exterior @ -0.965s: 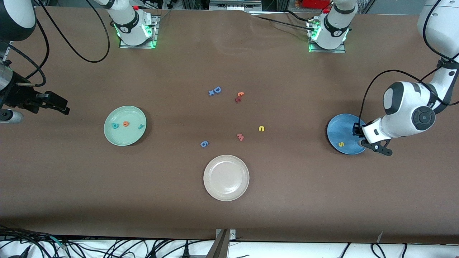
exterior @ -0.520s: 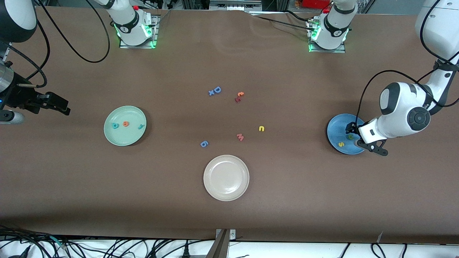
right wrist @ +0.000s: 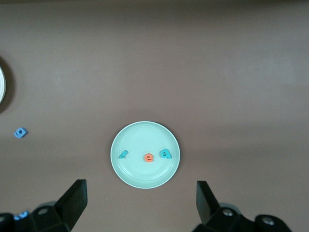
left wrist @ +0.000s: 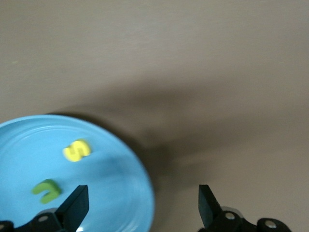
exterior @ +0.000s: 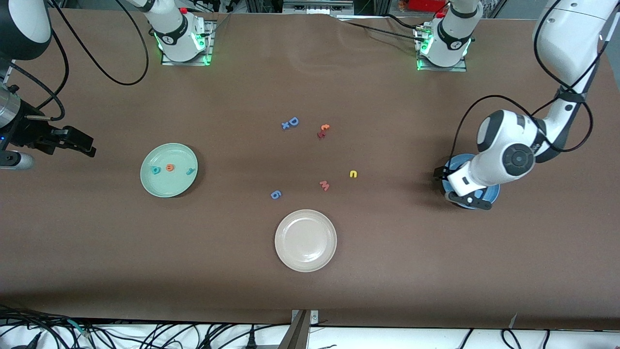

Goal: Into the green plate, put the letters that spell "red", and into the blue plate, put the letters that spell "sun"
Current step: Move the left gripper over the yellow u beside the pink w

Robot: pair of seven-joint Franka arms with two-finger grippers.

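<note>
The blue plate (left wrist: pixel 116 193) holds a yellow "s" (left wrist: pixel 77 150) and a green "n"/"u" (left wrist: pixel 47 189). My left gripper (left wrist: pixel 143 208) hangs open and empty over the plate's rim. In the front view that gripper (exterior: pixel 448 186) covers most of the blue plate (exterior: pixel 491 194). A yellow "n" (exterior: pixel 353 174) lies on the table near the middle. The green plate (exterior: pixel 164 186) holds a teal "d" (exterior: pixel 155 169), an orange "e" (exterior: pixel 169 167) and a teal "r" (exterior: pixel 191 170). My right gripper (exterior: pixel 85 144) waits open and empty in the air at the right arm's end, beside the green plate (right wrist: pixel 145 176).
A cream plate (exterior: pixel 305 240) sits nearer the front camera, mid-table. Loose letters lie around the middle: a pink "m" (exterior: pixel 324 185), a blue "6" (exterior: pixel 275 194), a blue "D" with an "x" (exterior: pixel 290 123), and a red and orange pair (exterior: pixel 323 131).
My left gripper opened and let the green letter go into the blue plate, then moved across the plate toward the middle of the table. The right arm stayed put.
</note>
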